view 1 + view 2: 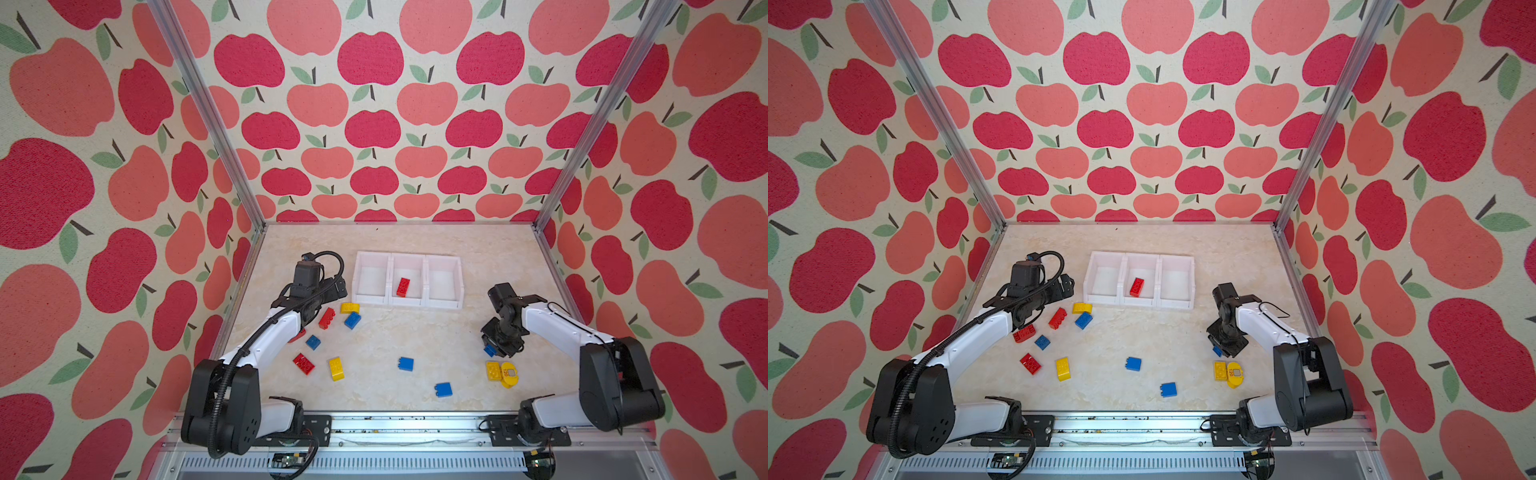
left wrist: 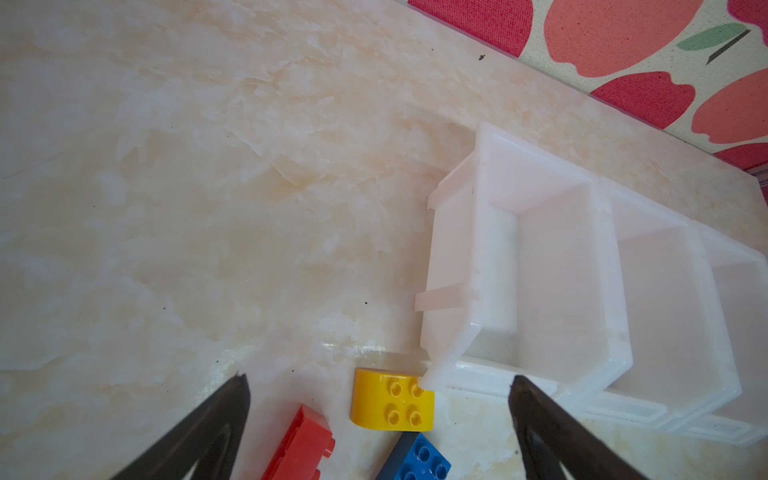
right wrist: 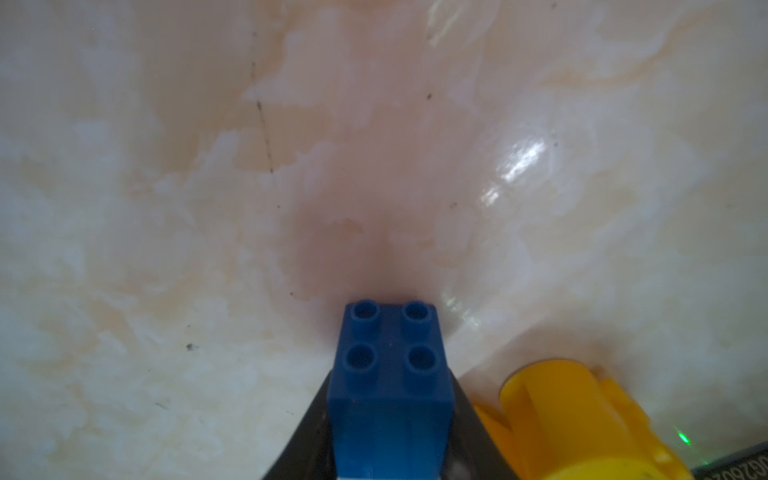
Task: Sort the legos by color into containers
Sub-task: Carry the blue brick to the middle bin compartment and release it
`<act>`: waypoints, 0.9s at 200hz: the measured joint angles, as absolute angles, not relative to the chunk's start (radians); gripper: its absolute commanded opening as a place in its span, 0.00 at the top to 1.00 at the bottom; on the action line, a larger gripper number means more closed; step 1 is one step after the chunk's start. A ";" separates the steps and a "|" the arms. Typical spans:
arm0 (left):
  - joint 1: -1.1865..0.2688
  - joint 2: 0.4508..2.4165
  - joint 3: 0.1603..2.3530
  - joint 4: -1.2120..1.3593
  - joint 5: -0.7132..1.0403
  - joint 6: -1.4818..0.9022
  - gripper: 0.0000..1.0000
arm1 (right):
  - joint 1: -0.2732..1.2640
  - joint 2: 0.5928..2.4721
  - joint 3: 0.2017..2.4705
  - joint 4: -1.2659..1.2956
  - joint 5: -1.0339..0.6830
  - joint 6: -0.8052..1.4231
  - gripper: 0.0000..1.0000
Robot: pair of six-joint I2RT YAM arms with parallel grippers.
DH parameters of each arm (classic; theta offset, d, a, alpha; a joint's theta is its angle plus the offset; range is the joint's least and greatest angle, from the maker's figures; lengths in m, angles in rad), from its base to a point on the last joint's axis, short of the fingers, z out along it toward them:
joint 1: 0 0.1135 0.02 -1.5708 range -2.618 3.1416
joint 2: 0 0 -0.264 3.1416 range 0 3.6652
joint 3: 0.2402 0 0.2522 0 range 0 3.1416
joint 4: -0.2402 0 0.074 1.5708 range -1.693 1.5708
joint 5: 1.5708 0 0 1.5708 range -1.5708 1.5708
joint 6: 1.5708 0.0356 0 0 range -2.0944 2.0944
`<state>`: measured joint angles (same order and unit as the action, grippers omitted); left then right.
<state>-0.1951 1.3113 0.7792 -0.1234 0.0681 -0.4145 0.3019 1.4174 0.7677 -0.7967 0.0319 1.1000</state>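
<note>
1. Here the right gripper [image 3: 390,399] has its fingers narrowed onto opposite side walls of a blue brick [image 3: 388,357], studs upward. Flat walls give the pads a square seat that the studded top would not. Whether the brick is clear of the worktop [image 1: 415,332] cannot be told.
2. Just beside this grip, near the worktop's right edge, lie a flat yellow brick [image 1: 493,370] and a labelled yellow piece [image 1: 509,374], close enough that a slanted lift could nudge them.
3. The left gripper [image 2: 379,377] hangs near the left edge with fingers spread wide and nothing between them, probably readied to straddle a brick. Below it lie a rounded yellow brick [image 2: 392,401], a long red brick [image 2: 299,449] and a loose blue brick [image 2: 415,459].
4. The containers [image 1: 390,274] stand toward the far edge, the rounded yellow brick just beside their near left corner. A sorted red brick [image 1: 403,286] lies in the middle bin, and the outer two are empty, so blue calls for an outer bin.
5. Other legos lie scattered over the near half; sorting appears barely begun.
</note>
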 measured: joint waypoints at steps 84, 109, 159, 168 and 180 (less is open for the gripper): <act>-0.195 1.311 0.779 -0.123 0.068 -0.429 0.01 | 0.450 1.463 1.073 -0.865 0.102 0.973 0.79; -0.195 1.310 0.779 -0.123 0.067 -0.430 0.01 | 0.497 1.512 1.197 -0.873 0.124 0.904 0.79; -0.196 1.305 0.779 -0.124 0.061 -0.430 0.01 | 0.562 1.662 1.404 -0.882 0.145 0.755 0.79; -0.196 1.301 0.779 -0.124 0.060 -0.430 0.01 | 0.564 1.691 1.431 -0.881 0.145 0.729 0.78; -0.195 1.293 0.779 -0.124 0.060 -0.430 0.01 | 0.564 1.723 1.464 -0.882 0.146 0.701 0.78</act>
